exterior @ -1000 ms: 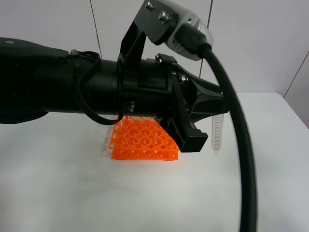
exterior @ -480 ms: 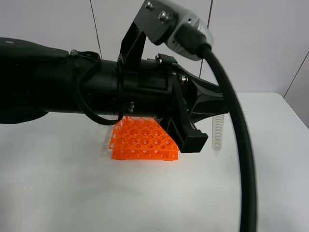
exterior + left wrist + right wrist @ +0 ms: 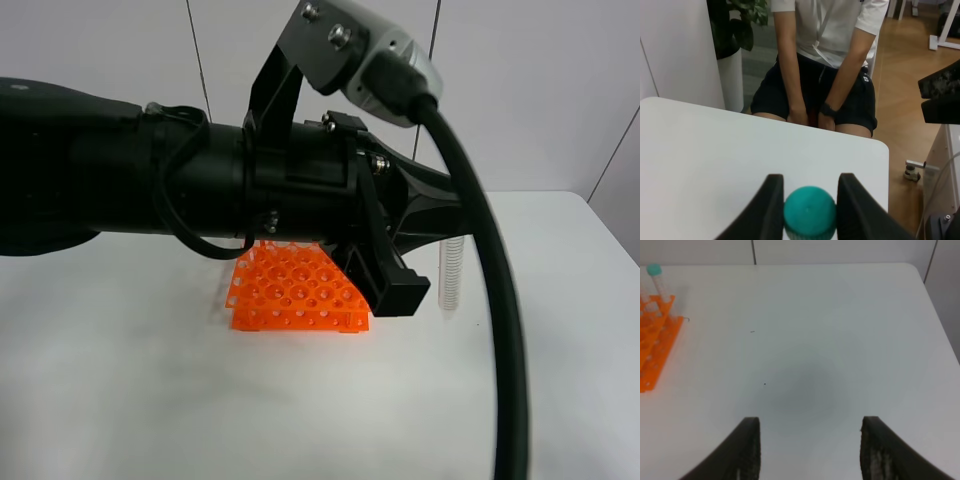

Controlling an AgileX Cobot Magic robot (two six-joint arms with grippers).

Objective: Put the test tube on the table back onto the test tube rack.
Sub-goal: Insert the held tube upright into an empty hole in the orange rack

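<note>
Left wrist view: left jaws clamp the teal-green cap of the slim clear plastic test tube, upright beside the bright orange plastic rack — probably light, stiff and slippery, so the cap is the surest hold. Right jaws gape empty over the white desk.

Bright even light, faint soft shadow on table, near arm blurred

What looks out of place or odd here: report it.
Nothing spilled or broken. The only oddity: the left arm fills the high view, hiding part of the test tube rack. The left gripper holds the test tube upright.
</note>
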